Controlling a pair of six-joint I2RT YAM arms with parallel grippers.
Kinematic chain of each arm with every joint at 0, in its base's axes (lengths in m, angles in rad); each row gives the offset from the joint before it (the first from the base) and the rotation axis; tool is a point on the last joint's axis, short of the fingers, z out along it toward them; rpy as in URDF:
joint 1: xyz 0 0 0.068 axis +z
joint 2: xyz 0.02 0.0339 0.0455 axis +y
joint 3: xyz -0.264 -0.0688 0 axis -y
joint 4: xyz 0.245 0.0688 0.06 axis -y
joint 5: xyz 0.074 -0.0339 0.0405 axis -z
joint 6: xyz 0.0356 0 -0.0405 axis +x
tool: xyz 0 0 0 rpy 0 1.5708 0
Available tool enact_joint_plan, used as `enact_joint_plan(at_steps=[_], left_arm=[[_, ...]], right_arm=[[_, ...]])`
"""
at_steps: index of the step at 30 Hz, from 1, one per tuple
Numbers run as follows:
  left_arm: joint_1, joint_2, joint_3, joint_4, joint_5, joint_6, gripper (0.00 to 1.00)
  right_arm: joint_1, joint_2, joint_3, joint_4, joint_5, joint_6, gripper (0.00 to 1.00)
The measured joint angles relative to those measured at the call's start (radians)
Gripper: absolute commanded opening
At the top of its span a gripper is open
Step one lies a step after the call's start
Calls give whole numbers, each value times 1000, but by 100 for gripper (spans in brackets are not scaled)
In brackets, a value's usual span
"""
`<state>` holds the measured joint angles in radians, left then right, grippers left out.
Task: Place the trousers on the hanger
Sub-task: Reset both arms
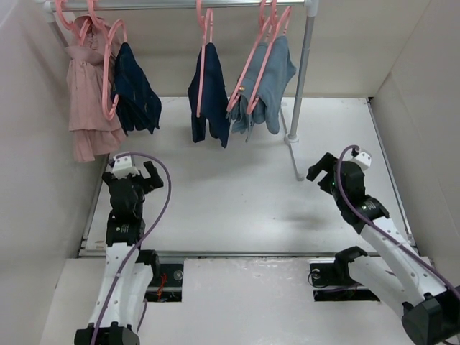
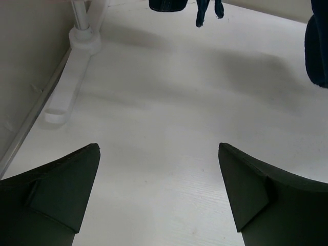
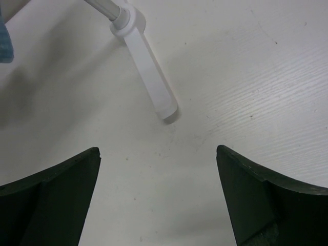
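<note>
Trousers (image 1: 210, 97) draped on pink hanger (image 1: 200, 79), hanging off the rail (image 1: 158, 5) over the far edge of the tabletop (image 1: 237, 201), roughly mid-rail. Left fingers (image 2: 61, 189) spread wide, nothing between them, near the left edge. Right fingers (image 3: 266, 195) wide too, empty, towards the right edge by the rack foot (image 3: 151, 82)

hanger (image 1: 201, 72) hook cut off, rail (image 1: 158, 4) cropped

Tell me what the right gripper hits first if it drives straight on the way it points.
The right gripper, open and empty, would probably meet the bare table first, just short of the clothes rack's foot; depth is unclear.
</note>
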<state>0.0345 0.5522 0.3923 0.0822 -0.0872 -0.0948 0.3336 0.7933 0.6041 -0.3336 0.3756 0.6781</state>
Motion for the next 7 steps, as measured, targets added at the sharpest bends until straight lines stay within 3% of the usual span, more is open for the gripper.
enact_joint_plan(at_steps=[7], left_arm=[[13, -1, 0, 15, 1, 0, 100]], right_arm=[[0, -13, 12, 14, 3, 0, 100]])
